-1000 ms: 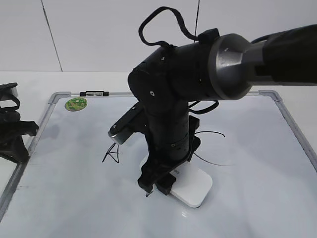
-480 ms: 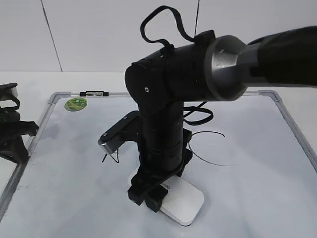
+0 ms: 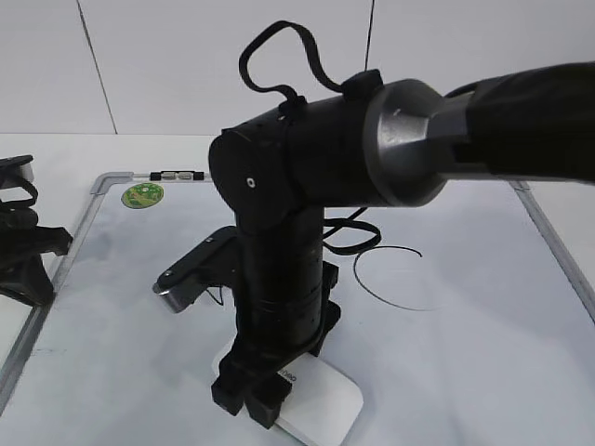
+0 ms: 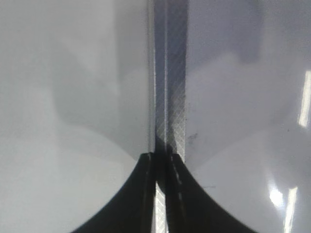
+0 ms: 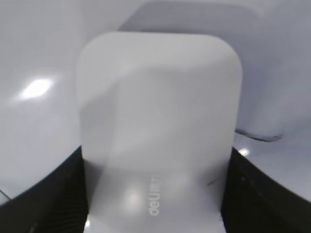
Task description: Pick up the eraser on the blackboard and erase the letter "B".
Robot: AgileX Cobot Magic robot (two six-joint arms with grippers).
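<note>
The blackboard lies flat on the table. My right gripper is shut on the white eraser and presses it on the board near the front edge. In the right wrist view the eraser fills the space between the fingers of that gripper, grey lettering up. The letter "B" is hidden behind the right arm, and so is most of the "A". The open-curve "C" shows to the right of the arm. My left gripper rests at the board's left edge, shut and empty, its fingertips over the metal frame.
A round green sticker and a small black-and-silver clip sit at the board's far left corner. The right arm's bulky wrist and cable loop stand over the board's middle. White table surrounds the board.
The right gripper has slid the eraser left and toward the front edge of the board. The "A", visible a second ago, is now behind the arm. The left gripper has not moved.
</note>
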